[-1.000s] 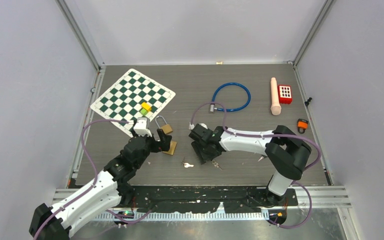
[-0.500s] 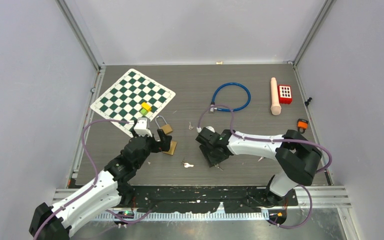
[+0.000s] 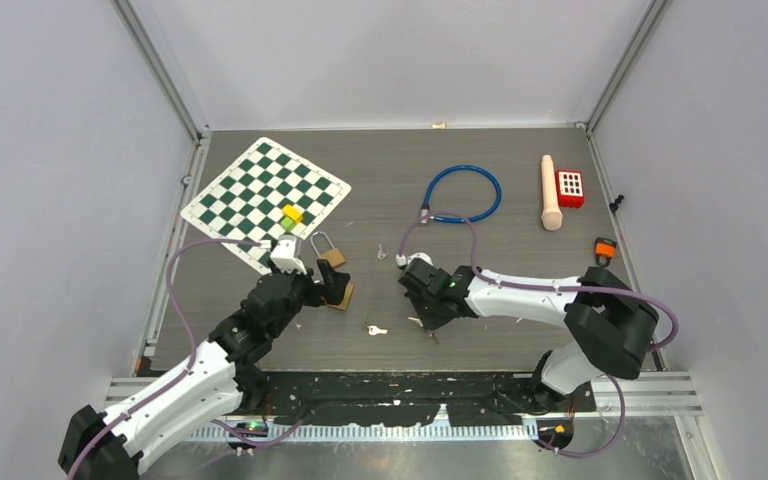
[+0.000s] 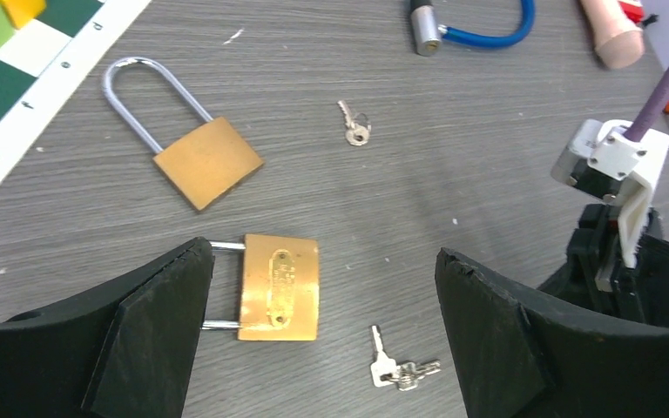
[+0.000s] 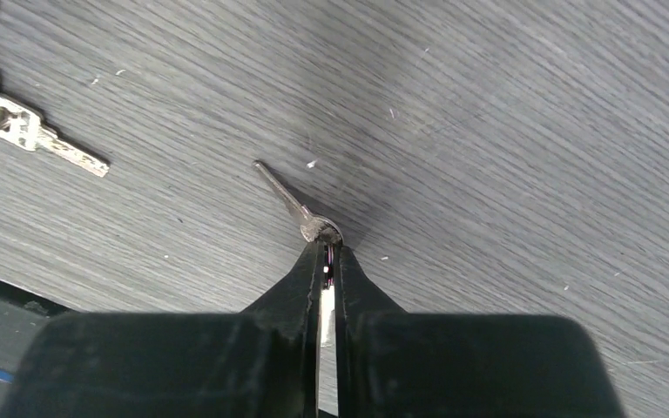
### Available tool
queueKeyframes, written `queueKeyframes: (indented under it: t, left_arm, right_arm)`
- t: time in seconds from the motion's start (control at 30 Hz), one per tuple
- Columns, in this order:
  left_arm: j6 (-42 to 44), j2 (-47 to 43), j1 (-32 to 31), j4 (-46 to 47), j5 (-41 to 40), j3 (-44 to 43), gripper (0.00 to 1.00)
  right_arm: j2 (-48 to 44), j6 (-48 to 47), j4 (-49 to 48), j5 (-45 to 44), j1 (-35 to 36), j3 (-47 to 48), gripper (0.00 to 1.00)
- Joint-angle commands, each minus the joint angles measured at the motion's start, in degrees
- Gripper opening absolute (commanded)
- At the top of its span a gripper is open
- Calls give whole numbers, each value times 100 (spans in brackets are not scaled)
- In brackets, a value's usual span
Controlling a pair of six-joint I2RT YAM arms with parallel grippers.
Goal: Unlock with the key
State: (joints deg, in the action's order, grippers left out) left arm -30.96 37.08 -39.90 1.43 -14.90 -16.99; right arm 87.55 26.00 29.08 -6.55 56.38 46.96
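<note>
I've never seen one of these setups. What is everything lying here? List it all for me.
chess mat: 1, green-white, back left.
blocks: 2; yellow block, green block, on the chess mat's near corner.
padlocks: 2, brass; long-shackled padlock beside the chess mat, short padlock just nearer the front.
keys: 3 lots, silver; single key mid-table, key bunch near the front, held key front centre.
cable lock: 1, blue, back centre.
peg: 1, beige, back right.
red block: 1, white-dotted, beside the peg.
orange-black item: 1, right edge.
table: dark grey.
left tool: black, open, short padlock on the table below its fingers.
right tool: black, shut on the held key.
</note>
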Motion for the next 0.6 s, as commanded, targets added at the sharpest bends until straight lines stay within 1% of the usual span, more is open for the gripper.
queueKeyframes:
  t: [0.0, 0.13, 0.33, 0.47, 0.57]
  left_arm:
    - [-337, -25, 0, 457, 583, -147, 94]
    - [-713, 94, -2, 632, 1080, -258, 94]
    - [-1272, 462, -7, 1458, 1981, -182, 94]
    - [-1558, 663, -5, 2136, 2351, -72, 93]
    - [-1690, 747, 0, 2475, 2560, -39, 93]
  right_arm:
    - [-154, -209, -594, 19, 22, -411, 6]
    - [-724, -470, -1053, -58, 19, -608, 5]
    - [-1621, -613, -1763, -17, 0, -936, 5]
    - [-2290, -384, -2443, 186, -91, -1266, 5]
    - [-2879, 38, -3293, 406, -228, -1595, 5]
